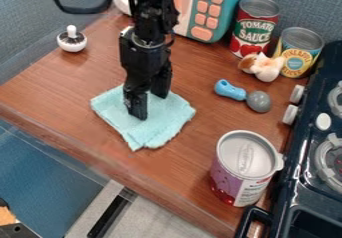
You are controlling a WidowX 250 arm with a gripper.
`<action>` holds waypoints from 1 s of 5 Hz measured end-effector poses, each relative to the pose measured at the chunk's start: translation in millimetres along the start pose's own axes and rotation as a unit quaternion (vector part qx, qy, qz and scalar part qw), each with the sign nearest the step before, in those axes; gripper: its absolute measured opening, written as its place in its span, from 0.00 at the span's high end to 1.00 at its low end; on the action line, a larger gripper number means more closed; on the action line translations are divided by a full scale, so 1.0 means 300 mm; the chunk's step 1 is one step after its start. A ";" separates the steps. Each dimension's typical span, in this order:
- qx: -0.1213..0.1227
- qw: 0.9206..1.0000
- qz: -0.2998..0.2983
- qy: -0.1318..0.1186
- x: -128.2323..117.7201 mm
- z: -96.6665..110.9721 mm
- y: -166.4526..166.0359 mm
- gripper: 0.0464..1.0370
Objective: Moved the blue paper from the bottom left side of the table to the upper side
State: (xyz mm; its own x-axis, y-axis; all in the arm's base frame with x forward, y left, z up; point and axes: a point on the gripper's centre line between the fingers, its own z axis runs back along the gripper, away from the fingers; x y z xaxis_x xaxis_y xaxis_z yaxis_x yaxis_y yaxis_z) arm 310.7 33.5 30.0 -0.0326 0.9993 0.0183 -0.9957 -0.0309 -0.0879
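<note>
Blue paper (170,118), cloth-like, lies on the surface (60,82) near its lower-left edge; the hand (149,106) is over it, fingers apart. Progress: prob. at the approach or grasp stage, w/ the transfer to the upper side, i.e. toward the toy microwave (230,7), and the release left to do. Obscured: part of the paper, behind the fingers. Fingertip contact w/ the paper is hard to judge at this angle. Cut off: microwave (top), stove (304,157) (R side).
</note>
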 end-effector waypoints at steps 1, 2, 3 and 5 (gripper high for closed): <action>-0.008 1.000 0.002 -0.001 0.008 0.003 -0.071 0.04; -0.007 1.000 0.012 0.007 0.021 -0.009 -0.154 0.04; -0.022 1.000 0.009 -0.001 0.039 -0.016 -0.236 0.04; -0.037 0.999 -0.001 -0.002 0.043 -0.007 -0.303 0.04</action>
State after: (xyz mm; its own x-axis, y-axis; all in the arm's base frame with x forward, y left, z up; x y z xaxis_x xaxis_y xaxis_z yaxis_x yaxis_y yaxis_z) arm 401.0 49.4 36.2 -0.0320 0.9992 0.0218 -0.9864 -0.0281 -0.1621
